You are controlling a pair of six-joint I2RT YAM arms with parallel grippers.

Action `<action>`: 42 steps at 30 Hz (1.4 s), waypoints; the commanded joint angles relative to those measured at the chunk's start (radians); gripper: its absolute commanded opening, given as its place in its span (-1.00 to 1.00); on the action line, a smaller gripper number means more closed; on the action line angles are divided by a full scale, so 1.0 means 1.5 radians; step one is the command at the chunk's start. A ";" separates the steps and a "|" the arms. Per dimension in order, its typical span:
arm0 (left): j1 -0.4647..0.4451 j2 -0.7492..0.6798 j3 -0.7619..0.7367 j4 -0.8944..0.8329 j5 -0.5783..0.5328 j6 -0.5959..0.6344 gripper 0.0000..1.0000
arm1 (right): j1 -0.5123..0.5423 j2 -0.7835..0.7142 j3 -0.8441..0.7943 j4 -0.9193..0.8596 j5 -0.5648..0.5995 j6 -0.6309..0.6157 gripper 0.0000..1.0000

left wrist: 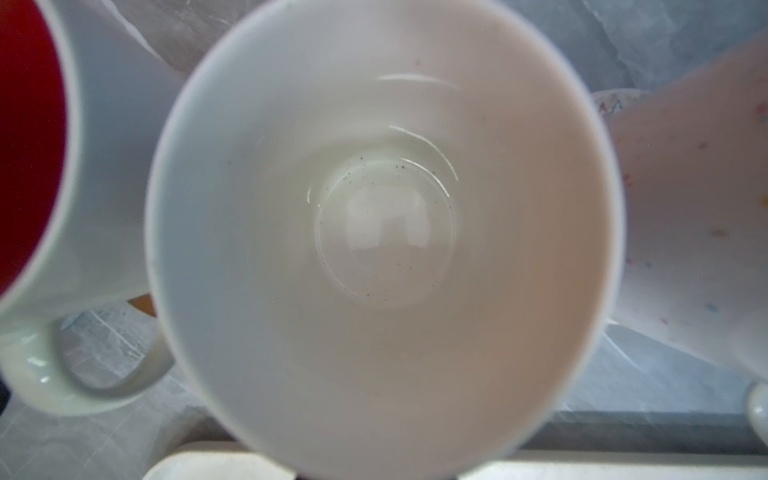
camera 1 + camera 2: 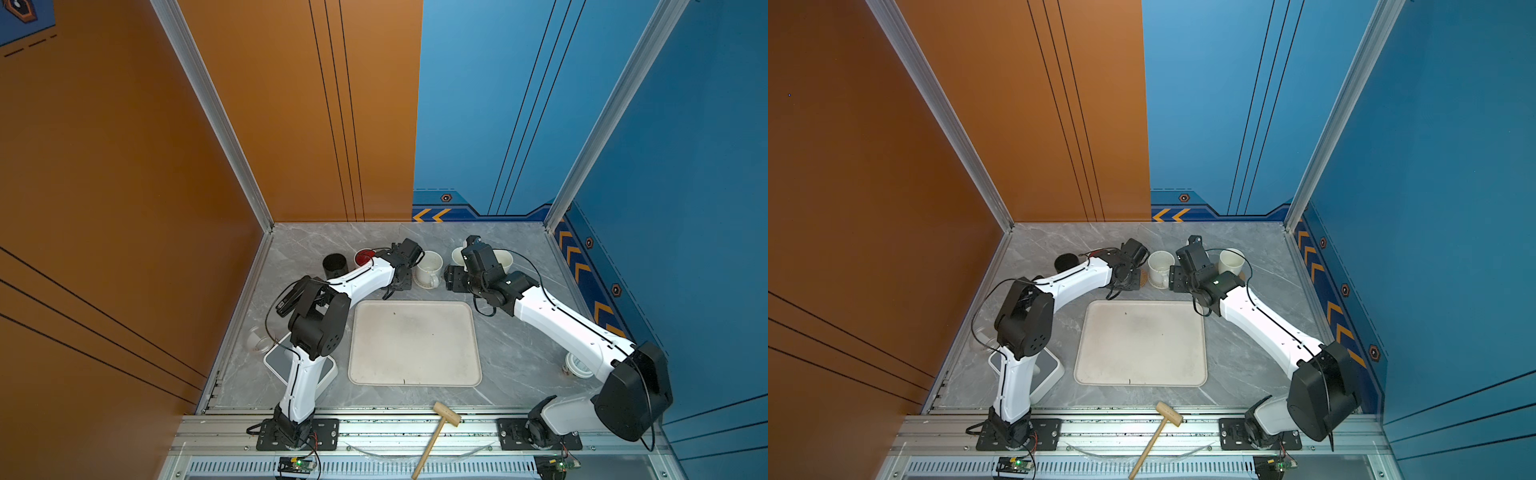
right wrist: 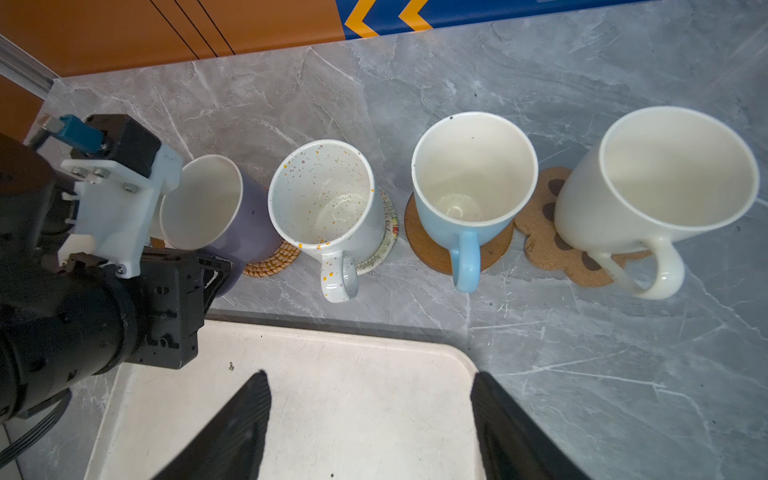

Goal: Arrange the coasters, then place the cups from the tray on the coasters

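Beyond the tray (image 2: pixel 415 374), mugs line the tabletop (image 3: pixel 582 374): a black mug (image 2: pixel 335 266), a red-lined mug (image 2: pixel 364 257), a lavender mug (image 3: pixel 249 216) on a rattan coaster (image 3: pixel 274 259), a speckled mug (image 3: pixel 320 195) on a patterned coaster (image 3: pixel 388 232), a light blue mug (image 3: pixel 469 208) on a brown coaster (image 3: pixel 432 245), and a cream mug (image 3: pixel 665 178) on a paw coaster (image 3: pixel 548 241). The left end effector (image 3: pixel 216 272) sits against the lavender mug, gripping it. The right end effector (image 3: pixel 369 376) hangs wide over the tray's far corner, holding nothing.
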 commanded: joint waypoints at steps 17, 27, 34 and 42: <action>0.007 -0.011 0.014 0.022 0.007 0.000 -0.12 | -0.006 0.006 0.017 -0.023 -0.013 0.000 0.51; -0.003 -0.064 -0.011 0.022 -0.017 0.008 0.10 | -0.005 -0.005 0.016 -0.024 -0.008 0.002 0.51; -0.006 -0.160 -0.047 0.022 -0.057 0.019 0.16 | -0.003 -0.033 0.013 -0.037 0.016 0.002 0.52; -0.011 -0.366 -0.188 0.085 -0.110 0.055 0.21 | -0.002 -0.112 -0.016 -0.069 0.069 -0.023 0.54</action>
